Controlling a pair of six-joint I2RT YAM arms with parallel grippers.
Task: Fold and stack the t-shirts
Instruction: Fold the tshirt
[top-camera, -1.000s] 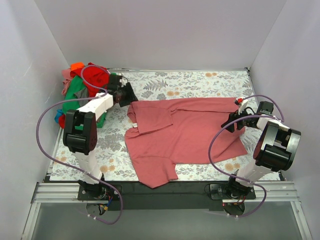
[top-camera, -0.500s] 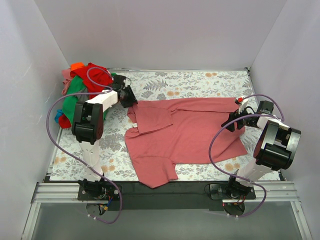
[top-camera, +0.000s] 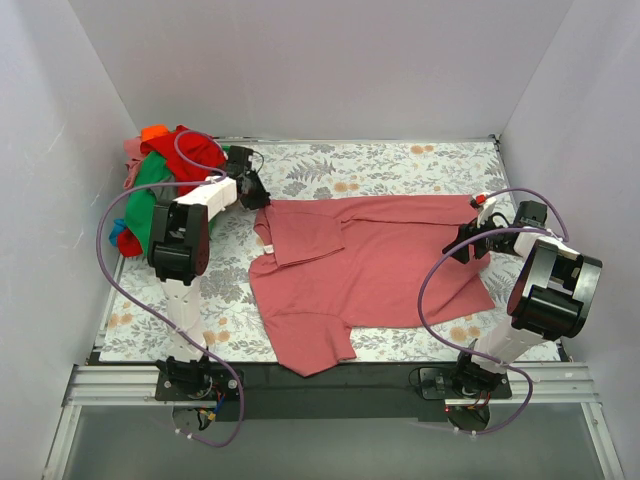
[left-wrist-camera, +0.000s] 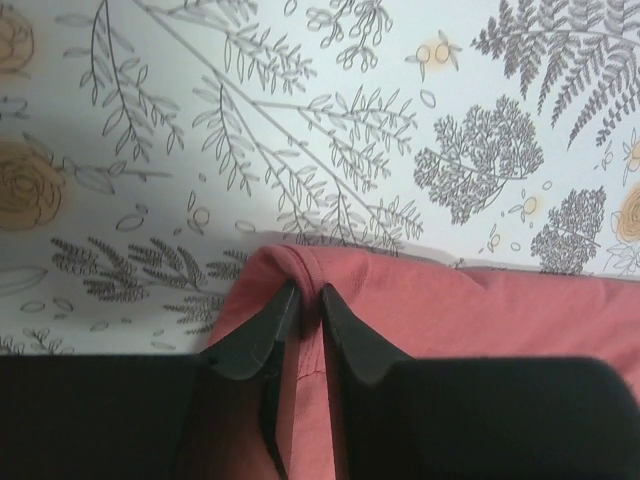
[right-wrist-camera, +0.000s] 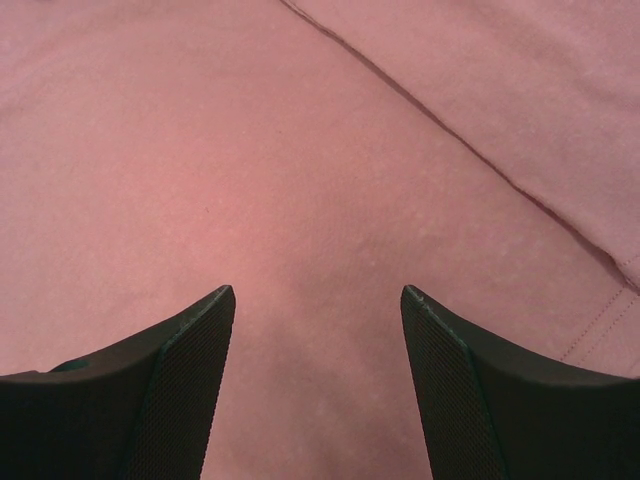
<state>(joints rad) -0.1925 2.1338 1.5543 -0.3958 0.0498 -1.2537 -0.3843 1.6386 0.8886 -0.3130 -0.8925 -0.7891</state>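
- Spanning the desk (top-camera: 400, 160) from one claw to the other: salmon t-shirt (top-camera: 380, 265), mostly flat, with a flap doubled over just inboard of the left claw and a sleeve trailing back toward the arm bases.
- Heaped just outboard of and behind the left claw: pile of t-shirts (top-camera: 150, 185) in red, green and orange, none folded yet.
- Pinching a small ridge of the salmon shirt's edge with the left claw (top-camera: 256, 192), its jaws almost shut on the cloth right at the fingertips (left-wrist-camera: 265, 330); bare desk just beyond the tips.
- Hanging spread wide over the opposite end of the same shirt with the right claw (top-camera: 462, 248), gripping nothing; only pink fabric and one seam below and ahead of it in its wrist view (right-wrist-camera: 318, 295). Cannot tell whether the tips touch the cloth.
- Judging the step in hand: taking hold at both ends so the shirt can be pulled flat for a first fold.
- To do it well:
  - move the right claw to the shirt's far right corner, then lower it and close on one layer only;
  - match the left claw's height before lifting, so the cloth rises evenly;
  - pull gently apart to shake out the doubled flap near the left claw;
  - avoid dragging, since the thin pinch at the left tips looks easy to lose.
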